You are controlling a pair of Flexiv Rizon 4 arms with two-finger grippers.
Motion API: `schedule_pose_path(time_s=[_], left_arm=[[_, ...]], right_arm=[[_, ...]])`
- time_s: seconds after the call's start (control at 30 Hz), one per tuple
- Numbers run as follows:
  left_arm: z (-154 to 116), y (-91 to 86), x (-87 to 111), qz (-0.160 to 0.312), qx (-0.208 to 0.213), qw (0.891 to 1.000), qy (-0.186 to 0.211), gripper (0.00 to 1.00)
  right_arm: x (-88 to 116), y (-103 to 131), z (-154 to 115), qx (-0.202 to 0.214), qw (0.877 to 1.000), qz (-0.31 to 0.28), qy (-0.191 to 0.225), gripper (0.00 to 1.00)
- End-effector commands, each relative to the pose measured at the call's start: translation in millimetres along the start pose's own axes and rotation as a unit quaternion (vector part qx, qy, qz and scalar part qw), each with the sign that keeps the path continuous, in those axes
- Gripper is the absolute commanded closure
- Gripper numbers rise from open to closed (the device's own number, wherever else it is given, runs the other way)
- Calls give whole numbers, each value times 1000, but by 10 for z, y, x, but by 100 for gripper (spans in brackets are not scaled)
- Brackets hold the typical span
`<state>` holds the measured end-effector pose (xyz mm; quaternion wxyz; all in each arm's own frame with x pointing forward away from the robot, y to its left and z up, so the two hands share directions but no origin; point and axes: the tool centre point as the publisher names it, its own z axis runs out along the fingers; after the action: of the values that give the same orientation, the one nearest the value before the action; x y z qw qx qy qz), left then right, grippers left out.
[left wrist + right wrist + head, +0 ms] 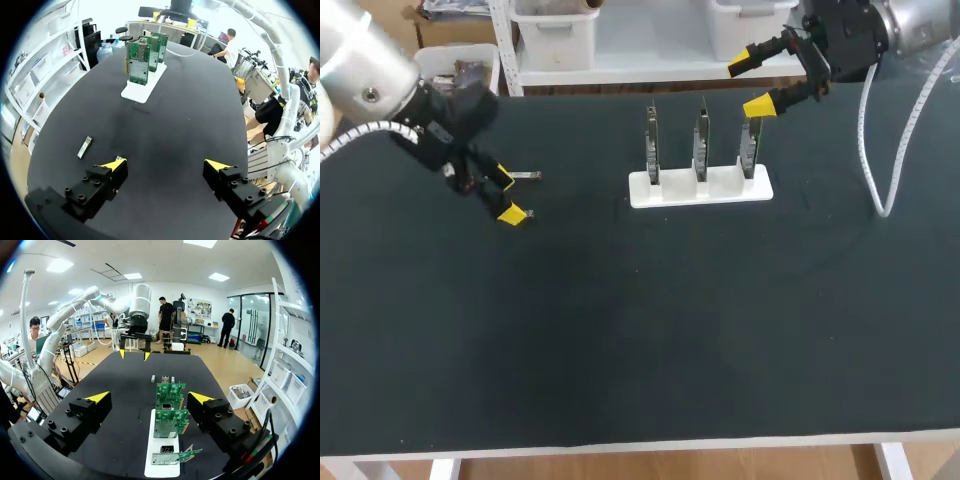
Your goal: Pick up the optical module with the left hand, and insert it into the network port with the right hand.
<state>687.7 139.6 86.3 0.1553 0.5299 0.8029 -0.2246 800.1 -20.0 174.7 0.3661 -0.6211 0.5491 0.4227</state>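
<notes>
Spread wide, holding nothing at the left gripper, low over the counter near its left edge; optical module flat just beside, untouched. Likewise parted and empty at the right gripper, above the white stand by the far edge.

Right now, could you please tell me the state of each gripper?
Left gripper: open, holding nothing; the optical module lies beside it.
Right gripper: open, holding nothing.

you're working in a robotics lab: the left arm and right arm hang over a black-topped table, where a white rack holds three green circuit boards upright.
</notes>
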Motion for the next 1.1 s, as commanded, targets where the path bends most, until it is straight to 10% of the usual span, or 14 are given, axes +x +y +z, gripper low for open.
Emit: schedule_pose_path(time_s=[0.03, 1.1], left_arm=[[46, 16, 101, -5, -12, 1000, -10, 0], [50, 371, 11, 30, -18, 999, 26, 0]], right_arm=[[-4, 26, 2, 3, 1000, -1, 0, 0], [-4, 26, 2, 3, 1000, -1, 0, 0]])
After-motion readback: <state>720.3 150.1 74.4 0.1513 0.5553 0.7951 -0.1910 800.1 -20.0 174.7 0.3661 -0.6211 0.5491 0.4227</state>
